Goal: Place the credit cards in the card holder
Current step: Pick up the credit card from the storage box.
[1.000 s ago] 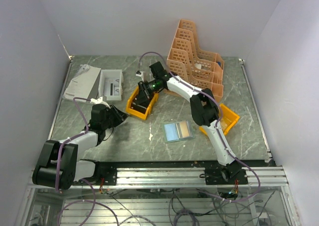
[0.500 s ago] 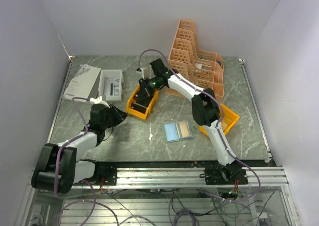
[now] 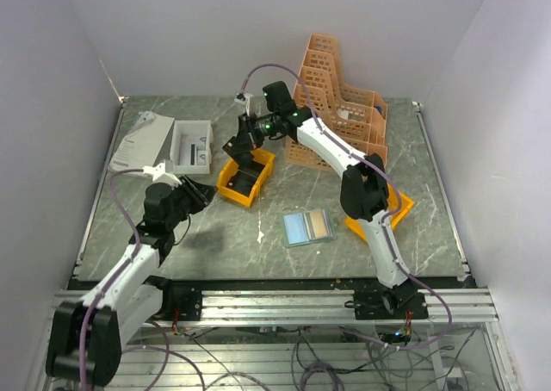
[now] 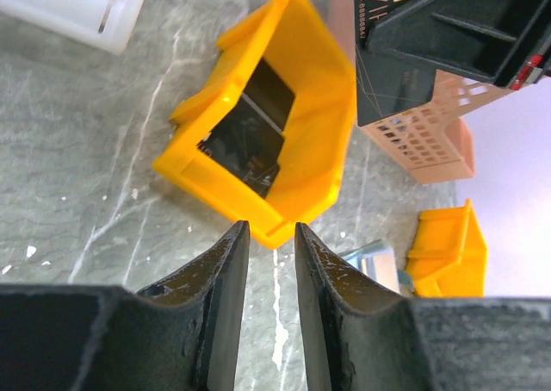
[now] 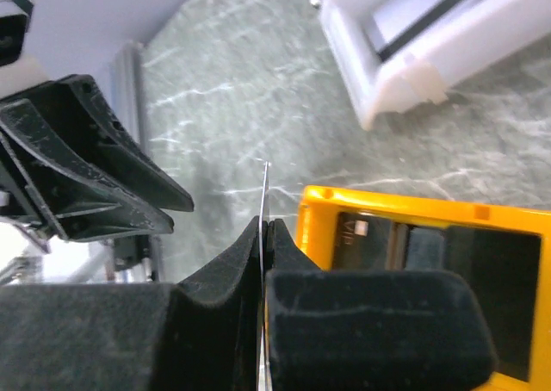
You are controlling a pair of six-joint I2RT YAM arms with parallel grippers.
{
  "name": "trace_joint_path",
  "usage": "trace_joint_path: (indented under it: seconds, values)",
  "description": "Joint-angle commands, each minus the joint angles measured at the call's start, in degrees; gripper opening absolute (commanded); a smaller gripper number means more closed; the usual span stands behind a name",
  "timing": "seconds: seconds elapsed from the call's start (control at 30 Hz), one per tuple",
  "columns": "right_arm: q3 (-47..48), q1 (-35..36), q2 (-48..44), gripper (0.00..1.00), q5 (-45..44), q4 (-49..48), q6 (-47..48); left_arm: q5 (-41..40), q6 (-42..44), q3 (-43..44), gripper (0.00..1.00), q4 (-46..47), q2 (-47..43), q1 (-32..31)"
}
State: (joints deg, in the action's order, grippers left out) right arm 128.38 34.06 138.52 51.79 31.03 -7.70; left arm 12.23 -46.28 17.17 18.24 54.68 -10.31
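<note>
Right gripper [image 5: 267,229] has risen above the bin [image 5: 387,203], clenching a card [image 5: 265,193] seen edge-on.

card holder [image 3: 308,227] front-right of bin [image 3: 245,176], box [image 3: 191,146] left of bin, rack [image 3: 340,107] behind

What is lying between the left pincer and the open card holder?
Top view: mostly bare table, with one small white scrap near the card holder; the yellow bin sits just behind that stretch.
</note>
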Motion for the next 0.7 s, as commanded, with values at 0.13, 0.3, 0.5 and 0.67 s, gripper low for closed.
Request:
trace_joint_path:
  seconds: [0.13, 0.3, 0.5, 0.67]
  values:
    - [-17.8, -0.2, -13.4, 0.0, 13.5, -33.6, -36.1, 0.2, -3.0, 0.0, 0.54, -8.8, -19.2, 0.7]
    - [-38.1, -0.1, -20.9, 0.0, 14.6, -72.0, -82.1, 6.4, -9.9, -0.6, 0.58, -7.0, -27.2, 0.8]
    - [-47.4, -0.4, -28.9, 0.0, 14.8, -75.6, -91.0, 12.2, -19.9, -1.5, 0.55, 1.2, -31.8, 0.7]
    - [-47.6, -0.9, -32.2, 0.0, 18.2, -70.1, -75.0, 16.4, -25.4, -0.9, 0.52, 8.9, -30.0, 0.0]
